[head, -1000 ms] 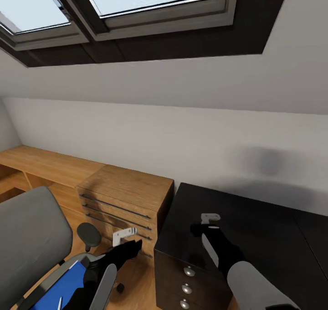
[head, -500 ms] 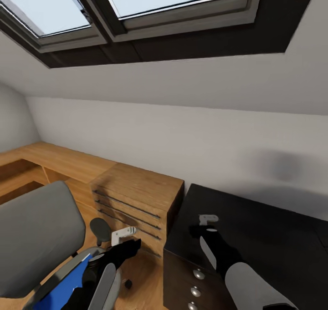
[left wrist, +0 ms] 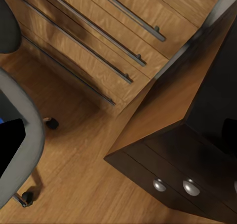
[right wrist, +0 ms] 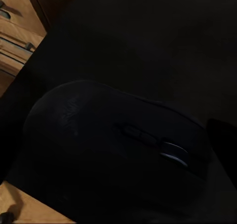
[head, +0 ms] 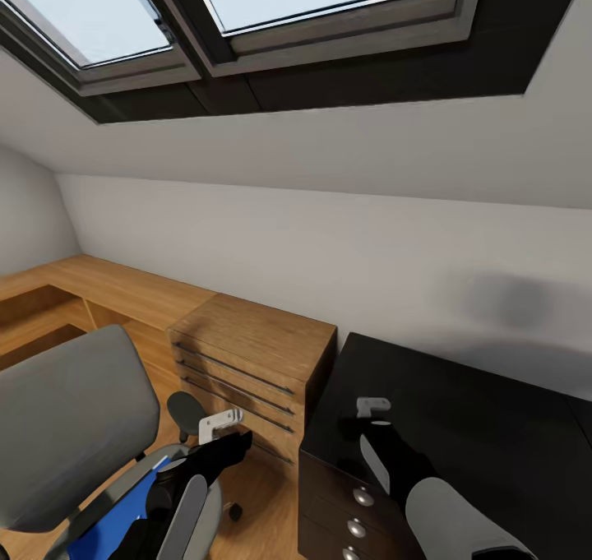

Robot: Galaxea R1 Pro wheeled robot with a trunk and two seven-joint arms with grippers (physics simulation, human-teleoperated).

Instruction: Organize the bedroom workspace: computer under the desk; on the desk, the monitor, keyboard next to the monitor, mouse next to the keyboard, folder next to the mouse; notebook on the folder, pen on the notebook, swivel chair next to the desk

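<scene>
**Head view: both arms over chair and black desk, mouse under the right wrist**

Head view looks over a sloped white wall with two skylights (head: 247,9) above. At lower right stands a black desk with round silver drawer knobs (head: 460,428); just beside it, toward the left, sits a light wooden drawer cabinet with long dark bar handles (head: 247,354), and a low wooden bench runs on along the wall. At lower left is the grey padded swivel chair (head: 70,428), its backrest large in the foreground, with the blue flat folder (head: 115,519) lying on the seat, partly hidden by the left arm.

The left gripper (head: 220,422) hangs above the wooden floor (left wrist: 74,150) between the chair and the cabinet; its black fingers stand wide apart and hold nothing, though the angle is poor. The left wrist view shows the cabinet's drawer fronts, the black desk's corner with its knobs and a chair castor on the floor.

The right gripper (head: 374,406) is held over the black desk's top near its front left corner. Whether its fingers are released or clenched I cannot tell. In the right wrist view a black rounded computer mouse with a grey scroll wheel (right wrist: 113,150) shows against the dark desk surface, very close to the camera.
</scene>
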